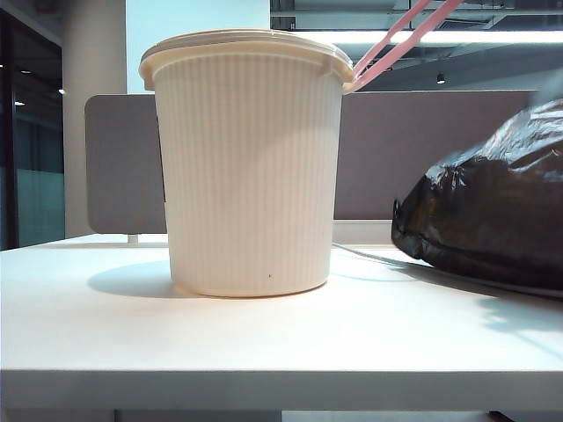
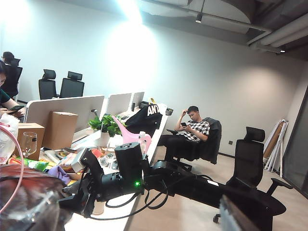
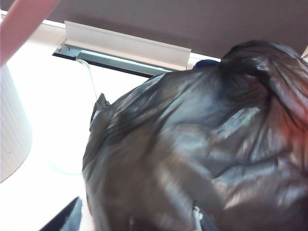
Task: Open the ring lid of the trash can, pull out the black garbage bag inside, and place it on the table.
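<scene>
The trash can (image 1: 248, 167) stands upright near the middle of the bench (image 1: 264, 338), its ring lid (image 1: 396, 40) swung up and open, the pink hoop slanting up from the rim on the side toward the bag. The black garbage bag (image 1: 493, 211) is out of the can, to the right of it, and seems to rest on the surface or just above it; its far end runs out of the exterior view.

The right gripper is pressed so close to the bag in its wrist view that only dark corners of it show; whether its fingers grip the plastic or stand free, I cannot tell. Of the left gripper only a blurred fingertip shows, at the bottom of its own wrist view; its camera looks out across the office.

Risks, as I judge them: the raised hoop could drop shut or be knocked by an arm.

No writing on the can or bag is readable.
</scene>
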`<action>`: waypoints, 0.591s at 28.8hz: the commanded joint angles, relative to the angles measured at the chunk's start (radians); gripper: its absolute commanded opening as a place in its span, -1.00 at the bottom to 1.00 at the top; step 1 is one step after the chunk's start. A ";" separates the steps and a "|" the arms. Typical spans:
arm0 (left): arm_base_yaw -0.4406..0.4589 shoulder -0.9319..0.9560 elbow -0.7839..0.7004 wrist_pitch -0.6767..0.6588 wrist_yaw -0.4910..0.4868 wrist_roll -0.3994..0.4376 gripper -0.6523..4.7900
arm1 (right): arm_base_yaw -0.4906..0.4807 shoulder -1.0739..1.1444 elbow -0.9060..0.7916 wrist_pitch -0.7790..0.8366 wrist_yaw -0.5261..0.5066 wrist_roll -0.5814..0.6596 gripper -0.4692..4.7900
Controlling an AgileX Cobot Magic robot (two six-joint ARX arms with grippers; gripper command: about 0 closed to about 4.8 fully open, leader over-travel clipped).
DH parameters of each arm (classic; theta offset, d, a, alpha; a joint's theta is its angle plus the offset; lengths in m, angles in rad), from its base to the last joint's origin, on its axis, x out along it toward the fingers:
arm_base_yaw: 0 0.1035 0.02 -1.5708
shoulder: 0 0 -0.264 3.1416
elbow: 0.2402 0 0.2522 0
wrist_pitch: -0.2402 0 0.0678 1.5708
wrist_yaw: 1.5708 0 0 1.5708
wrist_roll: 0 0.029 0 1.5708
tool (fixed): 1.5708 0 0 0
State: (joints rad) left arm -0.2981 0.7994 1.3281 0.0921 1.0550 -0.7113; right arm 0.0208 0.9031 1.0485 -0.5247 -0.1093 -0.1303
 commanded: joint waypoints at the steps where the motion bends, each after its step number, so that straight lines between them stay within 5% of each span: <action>1: 0.000 -0.003 0.003 0.006 0.000 0.005 0.83 | 0.000 -0.004 0.005 0.006 -0.005 0.003 0.27; 9: 0.000 -0.007 0.003 -0.072 -0.008 0.090 0.83 | 0.000 -0.024 0.005 0.055 -0.112 -0.001 0.25; 17: 0.000 -0.068 0.003 -0.410 -0.163 0.424 0.81 | 0.000 -0.156 0.005 0.111 -0.165 0.000 -0.04</action>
State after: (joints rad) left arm -0.2981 0.7494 1.3281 -0.2565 0.9344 -0.3820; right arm 0.0200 0.7746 1.0485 -0.4374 -0.2714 -0.1318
